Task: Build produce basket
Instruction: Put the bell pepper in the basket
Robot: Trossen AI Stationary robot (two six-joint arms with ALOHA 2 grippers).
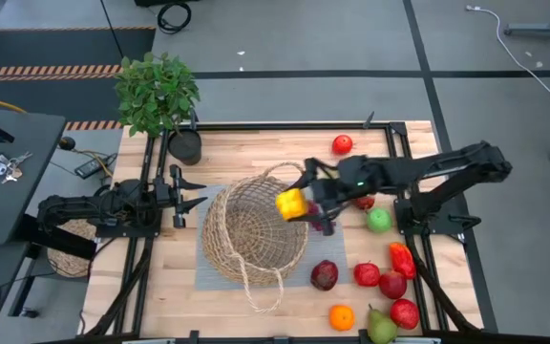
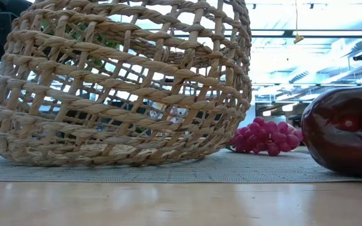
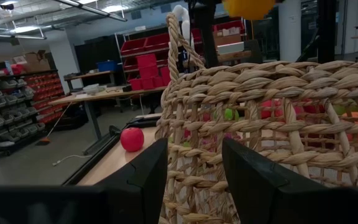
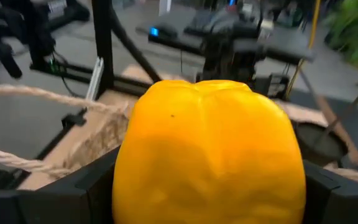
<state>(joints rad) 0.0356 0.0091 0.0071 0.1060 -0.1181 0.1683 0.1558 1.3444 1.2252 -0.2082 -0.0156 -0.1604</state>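
Note:
The tan wicker basket (image 1: 253, 234) stands on a grey mat (image 1: 337, 250) at the table's middle. My right gripper (image 1: 299, 203) reaches in from the table's right and is shut on a yellow pepper (image 1: 291, 203) above the basket's right rim. The pepper fills the right wrist view (image 4: 210, 155). My left gripper (image 1: 197, 191) is open and empty just left of the basket. The basket's wall (image 3: 241, 124) shows ahead of its fingers in the left wrist view. More produce lies right of the basket: a dark plum (image 1: 324, 275), purple grapes (image 2: 266, 136) and a green apple (image 1: 378, 220). My right gripper pinches the yellow pepper by two opposite sides (image 4: 135, 180) between its two fingers (image 4: 92, 186). The fingers come from the table's right. The pepper is lifted clear, above the basket's right rim.
A red apple (image 1: 342, 144) lies at the far right. A red pepper (image 1: 401, 258), red apples (image 1: 392, 284), an orange (image 1: 342, 317) and a pear (image 1: 380, 328) lie at the near right. A potted plant (image 1: 158, 91) stands at the far left. A smaller woven object (image 1: 65, 253) sits off the table's left.

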